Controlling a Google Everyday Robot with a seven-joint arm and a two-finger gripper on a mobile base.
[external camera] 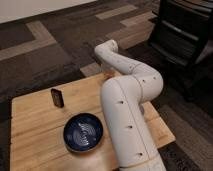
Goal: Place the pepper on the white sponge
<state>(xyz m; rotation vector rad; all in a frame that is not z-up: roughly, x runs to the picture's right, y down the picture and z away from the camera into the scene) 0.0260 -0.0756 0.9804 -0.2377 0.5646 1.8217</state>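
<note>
My white arm point(125, 100) rises from the bottom of the camera view, bends at the right and reaches back left over the far edge of the wooden table point(35, 125). My gripper point(107, 71) hangs down from the wrist at that far edge, mostly hidden by the arm. A small orange patch point(106, 75) shows just under it and may be the pepper. I cannot tell whether it is held. The white sponge is hidden or out of view.
A dark blue bowl point(83, 132) sits on the table to the left of the arm. A dark upright block point(57, 97) stands at the back left. A black chair point(185, 35) stands on the carpet at the upper right.
</note>
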